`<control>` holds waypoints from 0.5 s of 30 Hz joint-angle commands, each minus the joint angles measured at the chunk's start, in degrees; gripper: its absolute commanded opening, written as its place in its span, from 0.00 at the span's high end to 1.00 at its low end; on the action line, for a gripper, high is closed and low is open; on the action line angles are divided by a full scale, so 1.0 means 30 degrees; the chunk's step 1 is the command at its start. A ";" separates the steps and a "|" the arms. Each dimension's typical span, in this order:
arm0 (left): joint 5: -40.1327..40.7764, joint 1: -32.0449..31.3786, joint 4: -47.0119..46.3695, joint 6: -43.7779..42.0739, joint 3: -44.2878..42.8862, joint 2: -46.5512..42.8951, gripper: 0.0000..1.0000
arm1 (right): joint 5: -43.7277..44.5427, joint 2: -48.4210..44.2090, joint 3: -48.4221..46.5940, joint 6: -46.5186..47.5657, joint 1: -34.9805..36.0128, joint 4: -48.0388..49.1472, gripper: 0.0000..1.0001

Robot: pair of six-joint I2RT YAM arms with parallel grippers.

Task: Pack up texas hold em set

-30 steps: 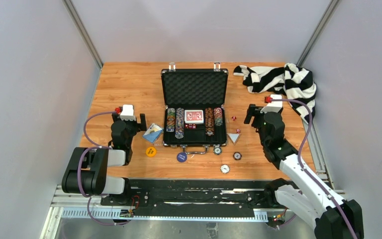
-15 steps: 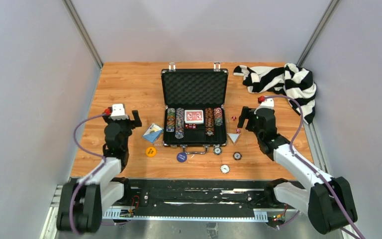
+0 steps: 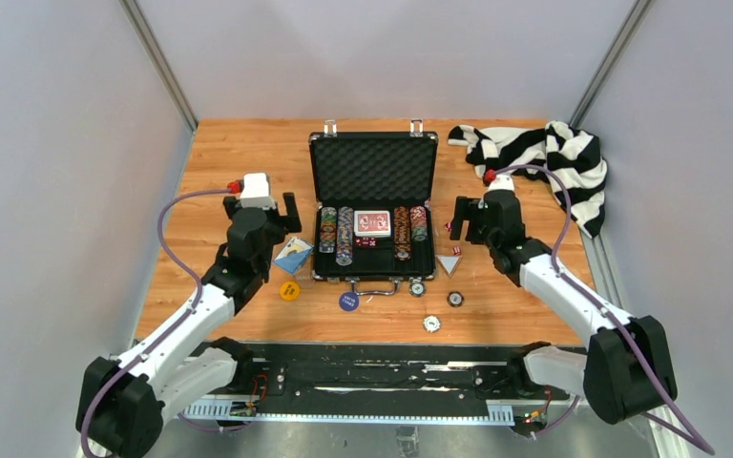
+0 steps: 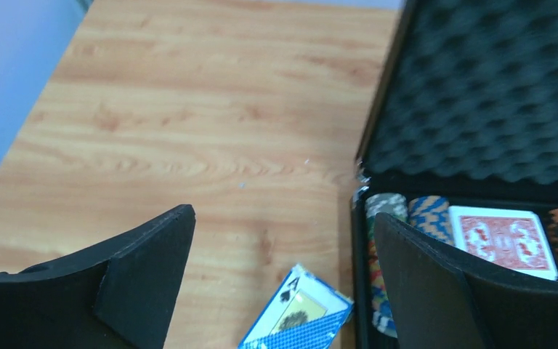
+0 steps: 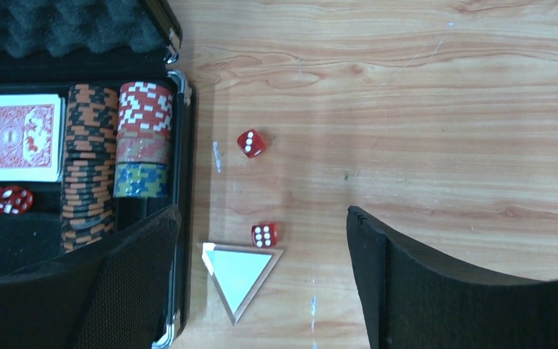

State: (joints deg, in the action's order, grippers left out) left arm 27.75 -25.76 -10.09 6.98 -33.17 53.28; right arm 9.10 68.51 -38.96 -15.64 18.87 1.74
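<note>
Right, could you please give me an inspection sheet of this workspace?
Surface: wooden table.
Job's things: briefcase open, holding chip rows, a red card deck, dice; outside lie two red dice, a triangular piece, a blue card deck, two buttons, loose chips.
Clutter: striped cloth, far right corner.
Grippers: left gripper open over the blue card deck; right gripper open over the two red dice; both empty.
Cables: a purple cable loops off each arm.
Surroundings: grey walls; metal rail at the near edge.
</note>
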 commanded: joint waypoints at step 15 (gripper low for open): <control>-0.4799 -0.1036 -0.0074 0.5295 0.1381 0.1595 0.00 | 0.1306 -0.4205 0.3086 -0.2344 0.9000 -0.6554 0.15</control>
State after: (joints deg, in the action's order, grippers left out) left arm 14.17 -26.87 -12.43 20.53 -27.20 58.11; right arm 7.53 56.84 -31.31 -16.86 40.80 -10.04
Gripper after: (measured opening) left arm 0.972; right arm 0.838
